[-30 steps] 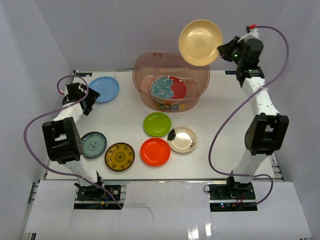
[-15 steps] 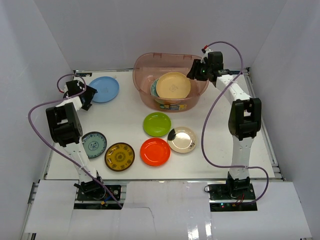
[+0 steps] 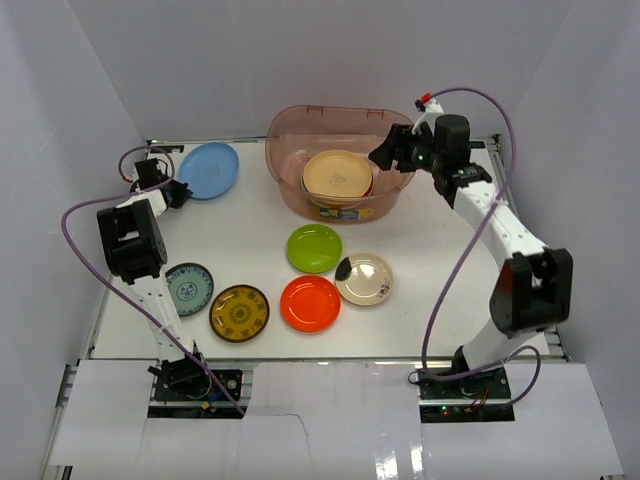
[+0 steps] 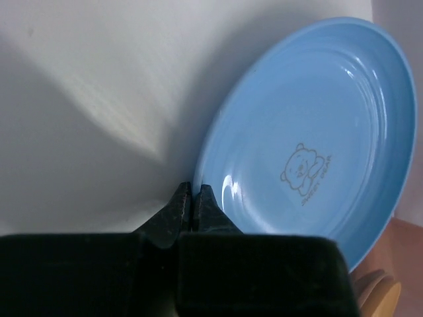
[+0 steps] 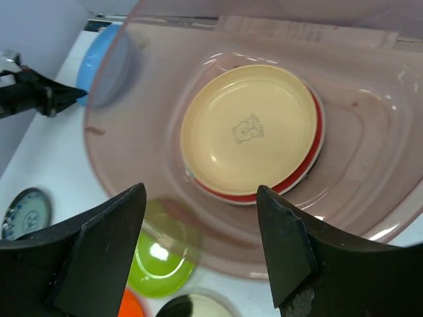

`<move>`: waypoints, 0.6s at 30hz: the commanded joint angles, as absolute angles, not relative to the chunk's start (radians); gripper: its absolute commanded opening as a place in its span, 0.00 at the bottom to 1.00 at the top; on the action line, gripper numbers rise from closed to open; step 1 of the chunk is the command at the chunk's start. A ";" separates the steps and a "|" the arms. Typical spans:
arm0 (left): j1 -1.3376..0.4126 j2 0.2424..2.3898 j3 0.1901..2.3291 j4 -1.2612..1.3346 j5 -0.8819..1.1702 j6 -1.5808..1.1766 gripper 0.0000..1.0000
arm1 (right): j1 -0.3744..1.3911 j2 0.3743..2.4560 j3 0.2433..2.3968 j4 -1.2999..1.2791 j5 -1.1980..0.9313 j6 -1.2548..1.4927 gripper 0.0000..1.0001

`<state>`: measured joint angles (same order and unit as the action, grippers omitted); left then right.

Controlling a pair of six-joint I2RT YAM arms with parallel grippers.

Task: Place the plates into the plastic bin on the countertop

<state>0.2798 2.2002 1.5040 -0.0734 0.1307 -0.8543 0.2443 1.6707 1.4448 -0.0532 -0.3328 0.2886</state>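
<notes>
The plastic bin (image 3: 290,150) stands at the back of the countertop (image 3: 440,260). Inside it a tan plate (image 5: 251,132) lies on a red plate (image 5: 312,155). My right gripper (image 5: 201,198) hovers over the bin's right side (image 3: 385,155), open and holding nothing. My left gripper (image 4: 193,191) is shut on the near rim of the light blue plate (image 4: 310,132) (image 3: 208,170), which sits left of the bin and looks tipped up. The fingertips (image 4: 182,201) pinch the rim tightly.
In front of the bin lie a green plate (image 3: 314,248), an orange plate (image 3: 310,303), a cream plate with a dark patch (image 3: 364,279), a brown-gold patterned plate (image 3: 240,313) and a teal patterned plate (image 3: 188,289). White walls close in the sides and back.
My right gripper brought the tan plate down from high above into the bin, let it go and opened. My left gripper shut on the blue plate's rim.
</notes>
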 commanded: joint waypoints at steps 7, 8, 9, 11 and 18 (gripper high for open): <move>0.255 1.624 1.165 0.119 0.279 -0.933 0.00 | 0.256 1.316 0.878 0.187 -0.291 0.437 0.72; 0.242 1.577 1.146 0.141 0.288 -0.934 0.00 | 0.256 1.304 0.798 0.192 -0.290 0.445 0.71; 0.207 1.536 1.135 0.143 0.285 -0.925 0.00 | 0.256 1.275 0.757 0.202 -0.293 0.452 0.71; 0.161 1.442 1.137 0.138 0.269 -0.899 0.00 | 0.256 1.241 0.640 0.215 -0.281 0.468 0.69; -0.156 1.535 1.366 0.037 0.233 -0.784 0.00 | 0.256 1.158 0.427 0.167 -0.287 0.423 0.68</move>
